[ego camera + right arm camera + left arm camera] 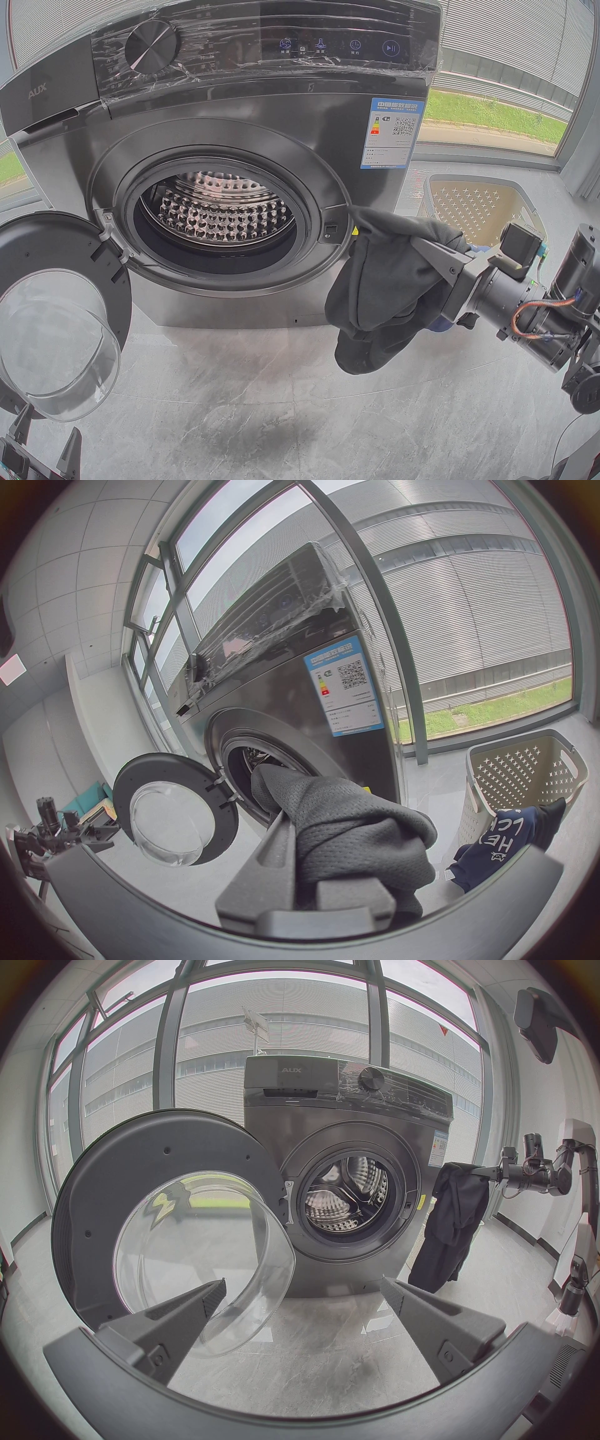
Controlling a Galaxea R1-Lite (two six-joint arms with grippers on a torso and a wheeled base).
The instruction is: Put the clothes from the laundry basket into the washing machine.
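The right hand (434,259) clamps a dark garment (381,287) at centre right, just right of the washing machine (262,119) and its open drum mouth (215,215). The hanging tail could catch that mouth's edge and spill onto the floor (250,400). The left hand (52,420) gapes wide, lower left.

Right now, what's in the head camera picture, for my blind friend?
The right gripper holds a dark grey cloth garment by the open dark grey washing machine. Its round glass door hangs open at left; a beige plastic laundry basket stands behind.
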